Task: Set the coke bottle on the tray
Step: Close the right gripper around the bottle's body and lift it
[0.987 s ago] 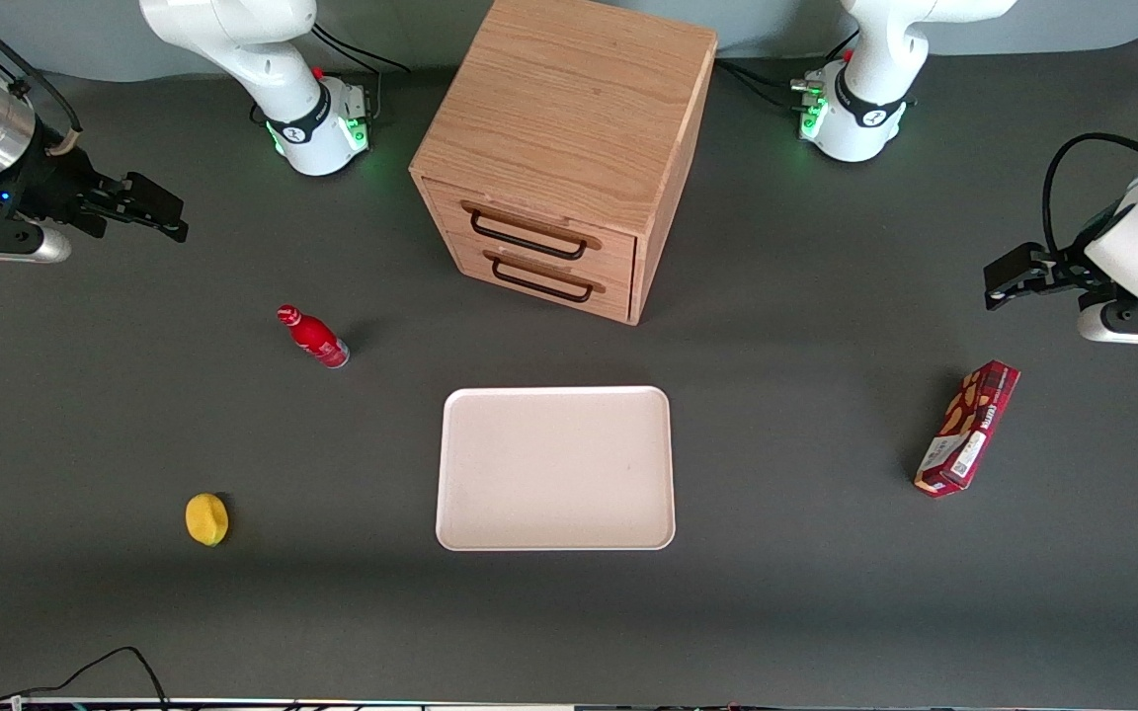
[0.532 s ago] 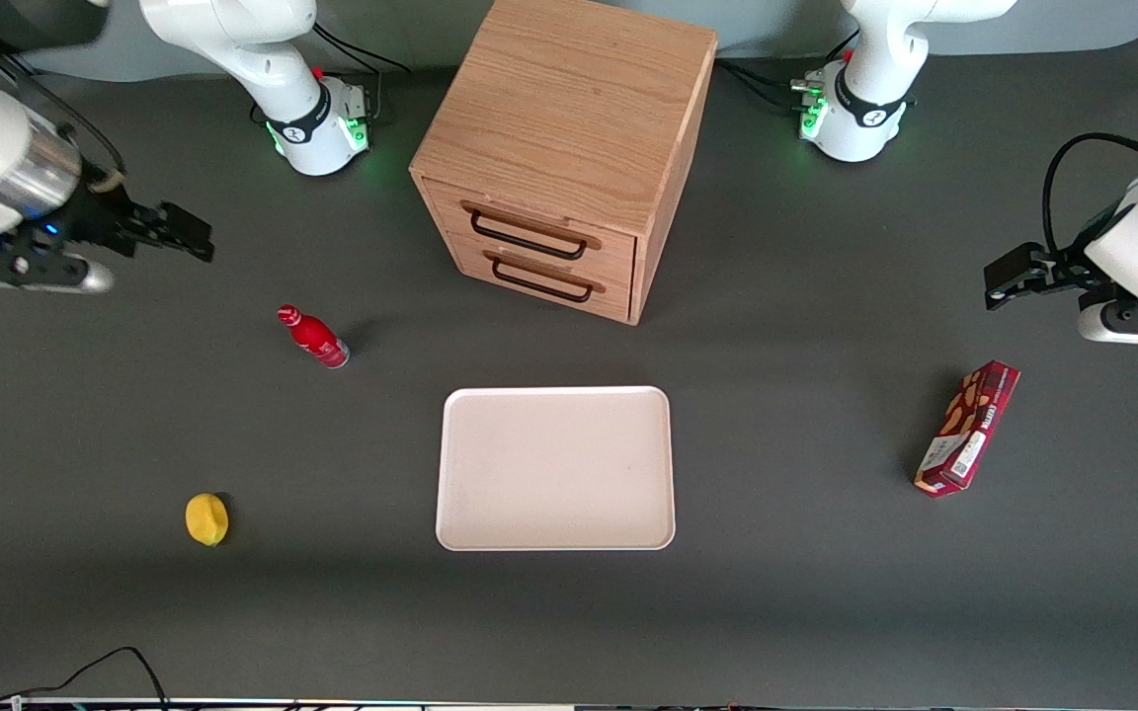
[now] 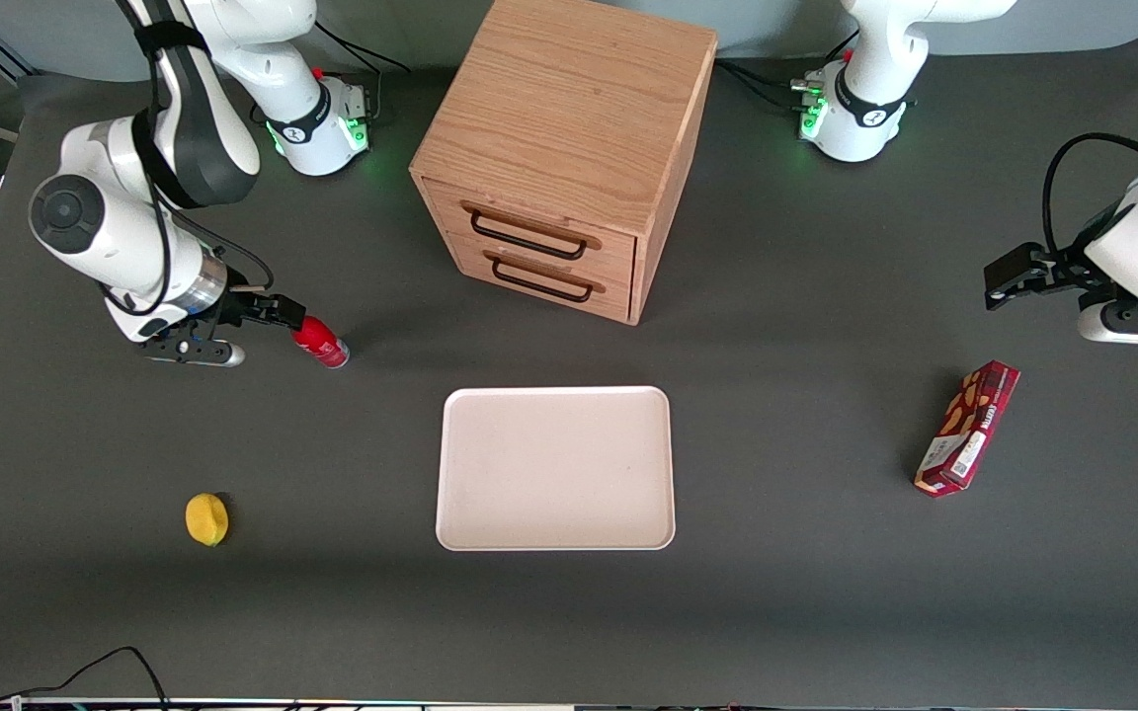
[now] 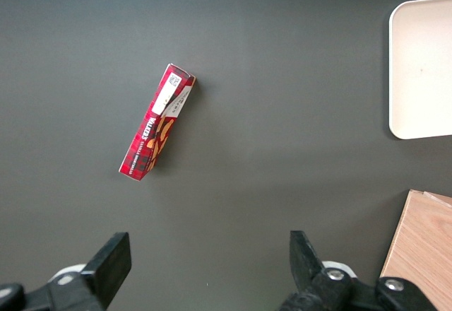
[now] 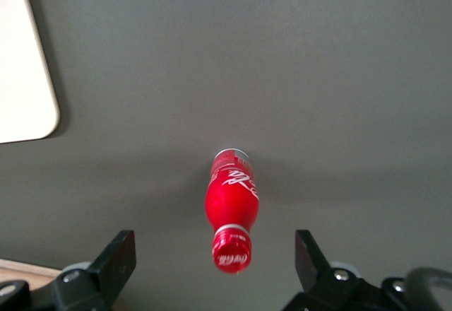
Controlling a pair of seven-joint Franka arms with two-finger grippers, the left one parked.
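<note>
The coke bottle [image 3: 323, 345] is small and bright red and stands upright on the dark table, toward the working arm's end. My right gripper [image 3: 280, 313] is open and hangs well above the bottle's top, hiding the cap in the front view. In the right wrist view the bottle [image 5: 231, 201] shows with its red cap midway between the two spread fingers of the gripper [image 5: 214, 249]; nothing is held. The pale cream-pink tray [image 3: 555, 467] lies flat and bare, nearer the front camera than the bottle; its corner shows in the right wrist view [image 5: 25, 78].
A wooden drawer cabinet [image 3: 569, 148] stands farther from the front camera than the tray. A yellow round object [image 3: 206, 518] lies nearer the camera than the bottle. A dark red snack box [image 3: 967, 427] lies toward the parked arm's end.
My right gripper has come almost straight down, from well away from the bottle to closer above its cap. The bottle and tray have not moved.
</note>
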